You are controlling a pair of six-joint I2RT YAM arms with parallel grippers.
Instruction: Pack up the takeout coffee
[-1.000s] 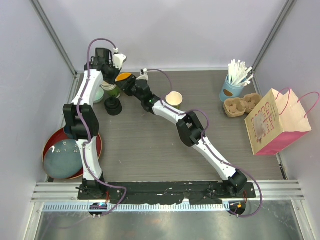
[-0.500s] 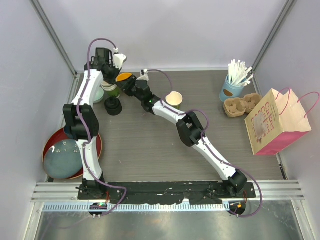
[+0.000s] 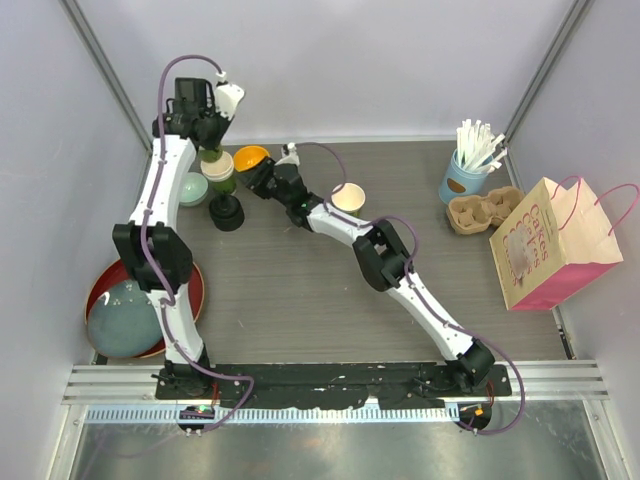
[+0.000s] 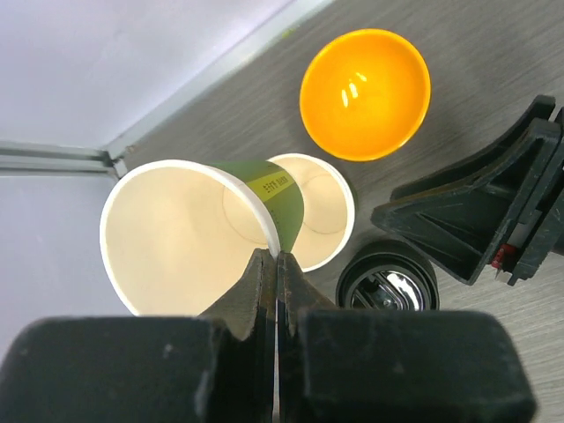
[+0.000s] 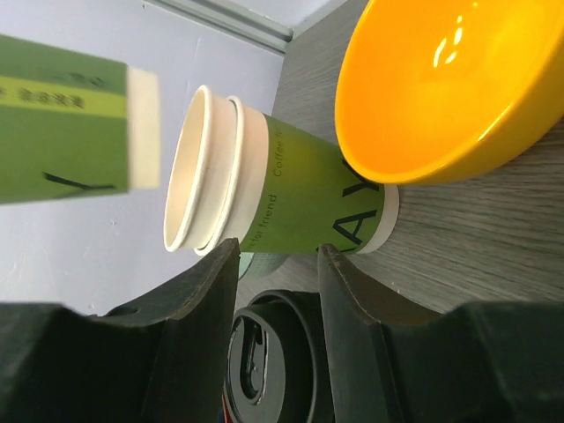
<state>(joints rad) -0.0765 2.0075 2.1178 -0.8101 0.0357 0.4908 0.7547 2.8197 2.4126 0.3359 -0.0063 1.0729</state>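
Left gripper [image 4: 275, 263] pinched tight on the rim of a green cup [image 4: 198, 233], holding it tilted in the air just above the nested cups [image 4: 322, 210] on the table. The right gripper [image 5: 278, 260] is about half open, pointed at that stack, contact I can't call. Early days, I'd judge: black lids [image 3: 228, 213] beside the stack, none on a cup, another open cup [image 3: 348, 197] mid-table, and the cardboard carrier [image 3: 485, 210] shows no cup in it, with the pink bag [image 3: 555, 245] just beside it
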